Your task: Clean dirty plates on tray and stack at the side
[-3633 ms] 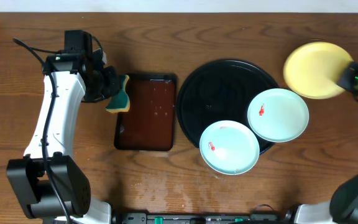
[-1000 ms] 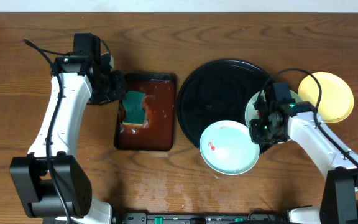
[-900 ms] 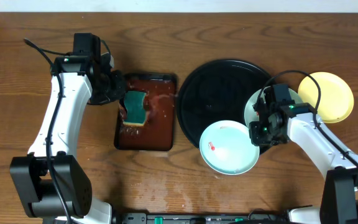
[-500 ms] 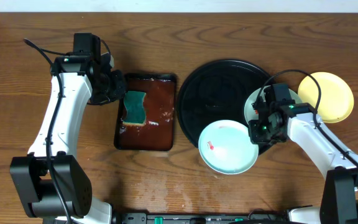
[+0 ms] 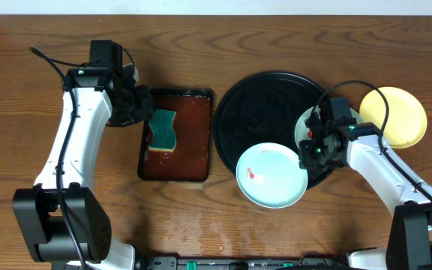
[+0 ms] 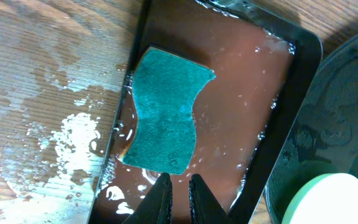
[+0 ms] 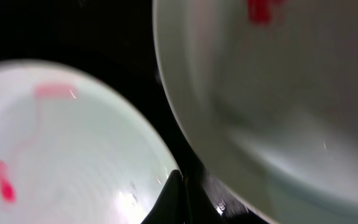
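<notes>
My right gripper [image 7: 176,186] has just come shut. A second ago the jaws stood a little apart; now they are pressed together right at the rim of the near plate [image 5: 271,176]. I cannot tell whether the rim is really caught between them or they have closed beside it. As they closed, that plate slid a little to the left. It lies half on the near edge of the black tray [image 5: 265,105] and half out over the table [image 5: 276,45], with its red smear [image 5: 254,177] unwiped. The far plate [image 7: 278,93] sits just right of it on the tray, largely under my right arm in the overhead view, and it is smeared red too. The yellow plate [image 5: 396,116], which this arm held a few seconds ago, now rests on the table to the right of the tray.

My left gripper [image 6: 178,186] has brought the sponge [image 6: 163,118] from beside the brown tray [image 5: 193,154] down into its water. It hangs clear above the sponge, with the fingers almost together.

I judge that one plate is done and two are left. The plate's shift makes me doubt the grip, so I would lift slowly and watch whether the plate follows.
</notes>
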